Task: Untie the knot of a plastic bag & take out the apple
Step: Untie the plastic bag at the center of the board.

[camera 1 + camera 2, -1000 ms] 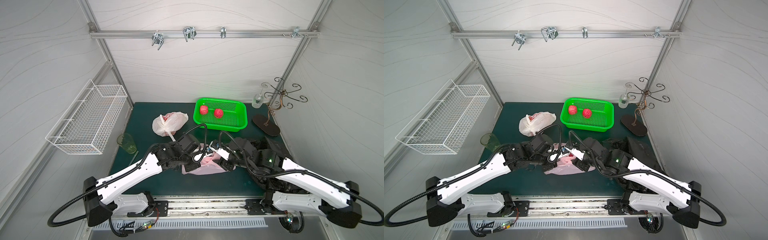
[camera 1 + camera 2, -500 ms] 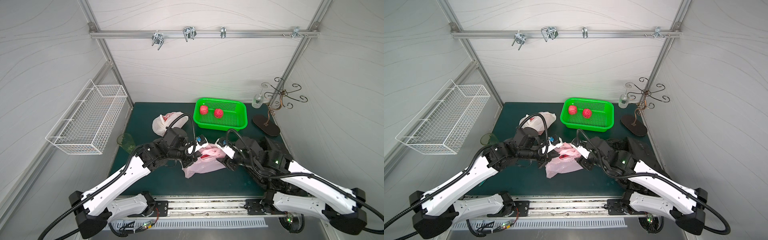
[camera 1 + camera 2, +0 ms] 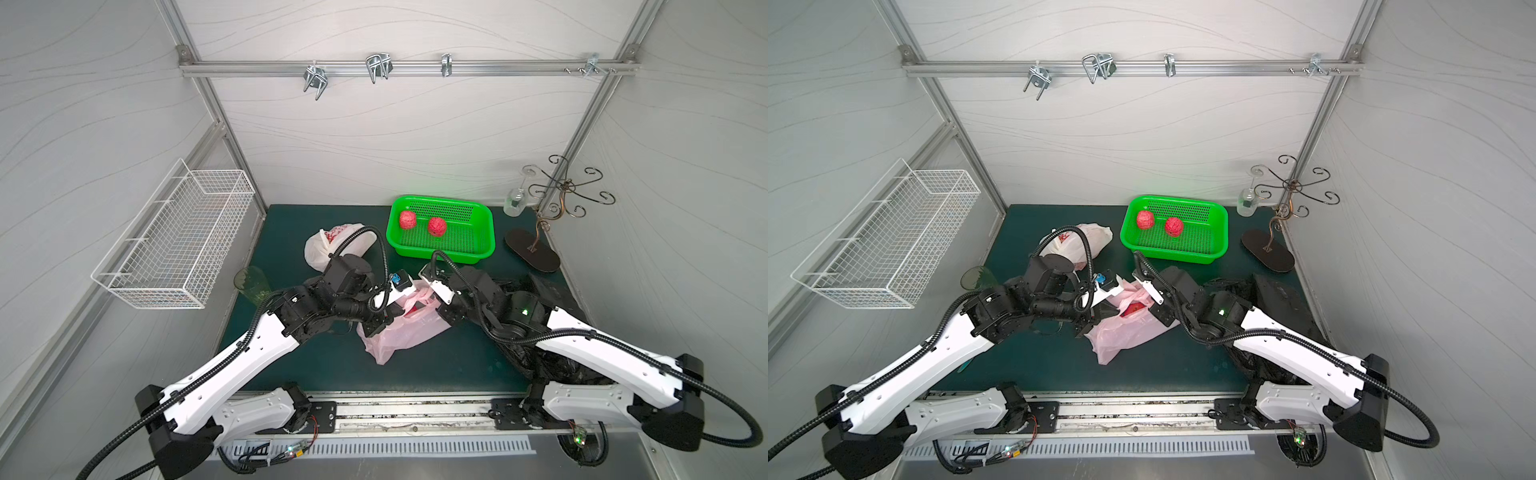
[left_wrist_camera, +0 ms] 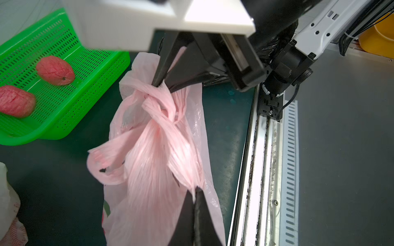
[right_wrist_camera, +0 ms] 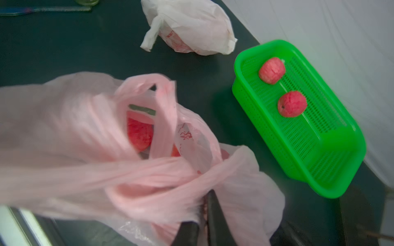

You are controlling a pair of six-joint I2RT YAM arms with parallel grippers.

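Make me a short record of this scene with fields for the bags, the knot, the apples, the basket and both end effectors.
pink bag: between the two arms, gripped by both
knot: tied, handles twisted together
left end effector: shut on a stretched bag handle
right end effector: shut on plastic close to the knot
apple: red, visible inside the pink bag
green basket: at the back, holds two apples
white bag: beside the basket, in no grip
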